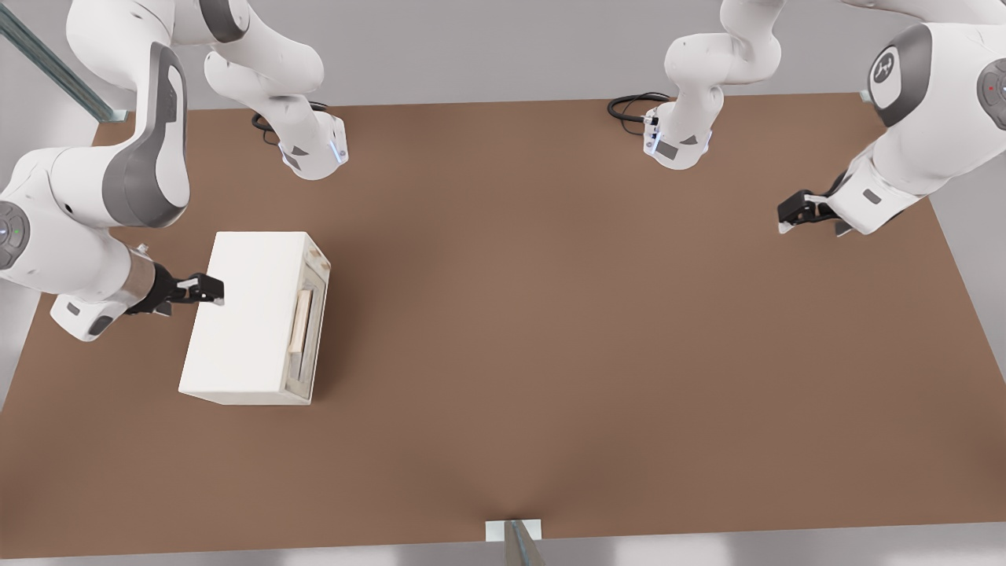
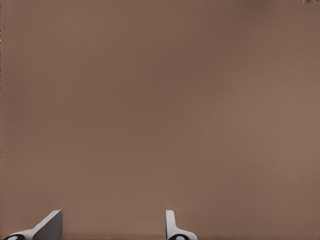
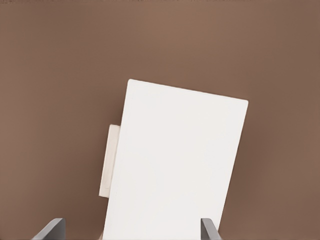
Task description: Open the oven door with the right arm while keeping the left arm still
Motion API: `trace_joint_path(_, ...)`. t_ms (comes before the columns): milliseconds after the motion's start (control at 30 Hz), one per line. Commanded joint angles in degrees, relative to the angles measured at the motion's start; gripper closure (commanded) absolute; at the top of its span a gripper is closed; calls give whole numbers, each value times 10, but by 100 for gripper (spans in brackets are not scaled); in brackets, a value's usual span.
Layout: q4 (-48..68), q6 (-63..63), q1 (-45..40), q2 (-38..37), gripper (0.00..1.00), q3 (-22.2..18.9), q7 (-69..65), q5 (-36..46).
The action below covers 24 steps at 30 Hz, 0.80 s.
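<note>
Front view: the right arm [image 1: 86, 228] reaches in from the front view's left, and its claw [image 1: 206, 289] hangs above the back edge of the oven [image 1: 247, 314], on the side away from the door.
Claw state: the fingers [image 3: 50, 230] stand wide apart in the right wrist view, one at each side of the oven's white top, and nothing is held between them.
Claw contact: whether the fingertips touch the oven's top cannot be told; the wrist view suggests a gap below them.
Oven: a plain white box lying on the brown table [image 1: 550, 314], directly under and ahead of the claw, turned a little askew to the table's edges.
Oven door [image 1: 308, 318]: a narrow cream front panel on the far side of the box from the claw, facing the front view's right; it sits flush against the box, closed.
Handle [image 1: 299, 322]: a pale wooden bar running along the door, well apart from the claw, with the whole width of the oven's top between them.
Right wrist view: the oven's top [image 3: 175, 165] fills the middle, and the handle [image 3: 109, 160] pokes out beyond one long edge of it.
Table beyond the door: bare brown surface, far from the claw.
</note>
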Motion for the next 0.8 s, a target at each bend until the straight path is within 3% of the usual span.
trace_joint_path(0, 0, 16, 0, -1, 0, 0, 67, 0)
trace_joint_path(33, 5, 16, 15, 19, 0, 1, 60, -14)
trace_joint_path(100, 38, -3, 154, 119, 0, -2, 66, -159)
trace_joint_path(133, 95, -56, 210, 187, 37, -6, 109, -253)
trace_joint_path(167, 134, -78, 234, 236, 74, -1, 230, -256)
trace_joint_path(200, 138, -78, 259, 251, 79, -2, 276, -257)
trace_joint_path(267, 143, -79, 272, 264, 79, -20, 278, -266)
trace_joint_path(333, 151, -93, 285, 275, 79, -29, 278, -368)
trace_joint_path(500, 162, -173, 304, 306, 79, -40, 432, -363)
trace_joint_path(767, 90, -135, 305, 282, 79, -50, 388, -370)
